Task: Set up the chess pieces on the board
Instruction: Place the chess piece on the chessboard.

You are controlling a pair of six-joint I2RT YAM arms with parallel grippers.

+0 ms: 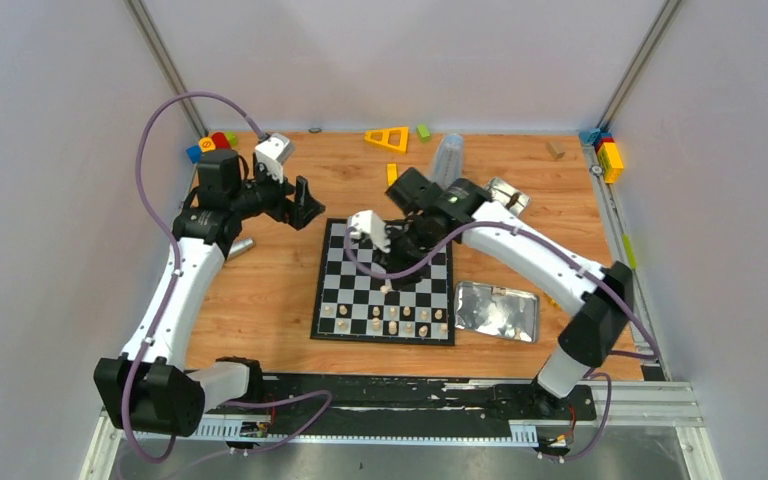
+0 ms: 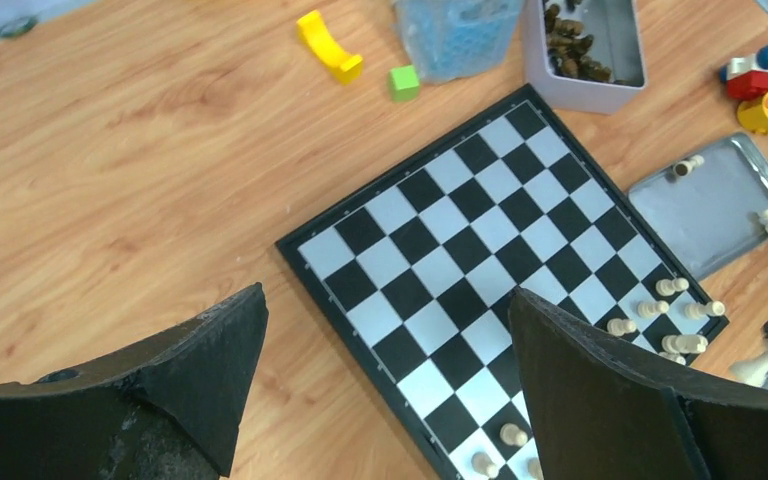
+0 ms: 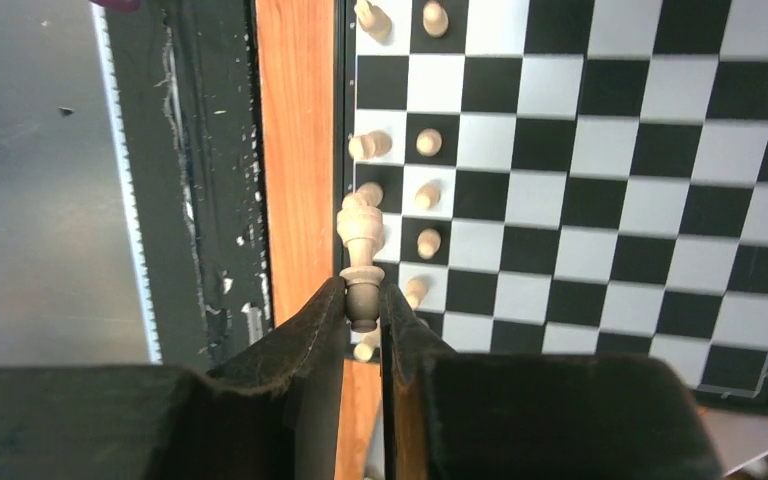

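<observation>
The black-and-white board (image 1: pixel 345 270) lies in the middle of the wooden table. Several pale chess pieces (image 1: pixel 392 320) stand in its two nearest rows. My right gripper (image 1: pixel 397 268) hangs over the board's middle. It is shut on the top of a pale chess piece (image 3: pixel 360 235), which sticks out past the fingertips (image 3: pixel 330 300) above the board's (image 3: pixel 610 180) near rows. My left gripper (image 1: pixel 305 205) is open and empty, above the table beside the board's far left corner. In its wrist view the fingers (image 2: pixel 210 350) stand wide apart over the board's (image 2: pixel 460 230) edge.
A flat metal tin (image 1: pixel 480 300) lies right of the board; two pale pieces (image 2: pixel 688 167) lie in it. A second tin (image 2: pixel 585 50) holds dark pieces. A clear bottle (image 1: pixel 447 157) lies behind the board. Coloured toy blocks (image 1: pixel 387 138) sit along the back edge.
</observation>
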